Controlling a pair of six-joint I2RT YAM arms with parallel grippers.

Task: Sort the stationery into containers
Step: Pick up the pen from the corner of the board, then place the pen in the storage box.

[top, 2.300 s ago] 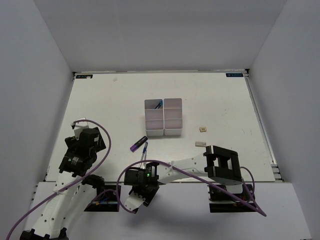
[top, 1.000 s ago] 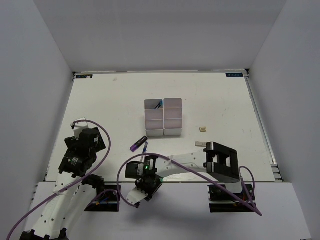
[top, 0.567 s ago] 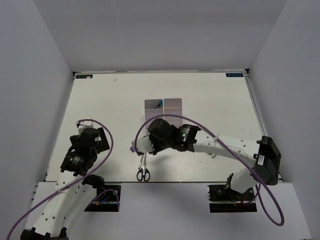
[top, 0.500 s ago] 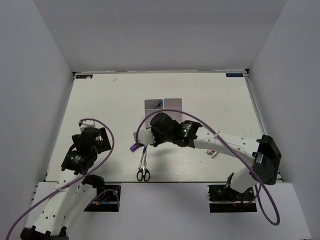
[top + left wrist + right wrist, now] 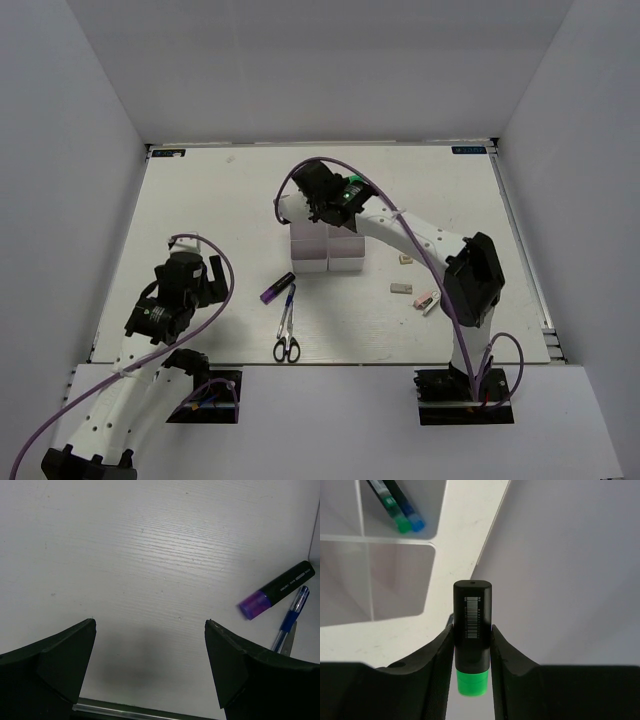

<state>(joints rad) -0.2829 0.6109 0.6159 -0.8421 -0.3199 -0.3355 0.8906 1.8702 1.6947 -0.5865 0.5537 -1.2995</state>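
My right gripper (image 5: pixel 312 198) hangs over the far end of the containers (image 5: pixel 342 262), shut on a black marker with a green cap (image 5: pixel 472 630). In the right wrist view the marker stands upright between the fingers, and one white bin (image 5: pixel 432 510) at the upper left holds a green-tipped and a blue-tipped pen (image 5: pixel 400 517). On the table lie a purple marker (image 5: pixel 277 288), a thin blue pen (image 5: pixel 290 297) and black-handled scissors (image 5: pixel 286 338). My left gripper (image 5: pixel 203 277) is open and empty, left of the purple marker (image 5: pixel 276 590) and the blue pen (image 5: pixel 291 619).
Two small beige erasers (image 5: pixel 405 259) (image 5: pixel 401 288) and a pink-white piece (image 5: pixel 425 299) lie right of the bins. White walls enclose the table on three sides. The right arm's links stretch over the table's right half.
The right gripper has swung from near the purple marker up to the far end of the bins. The left gripper has edged a little to the right.
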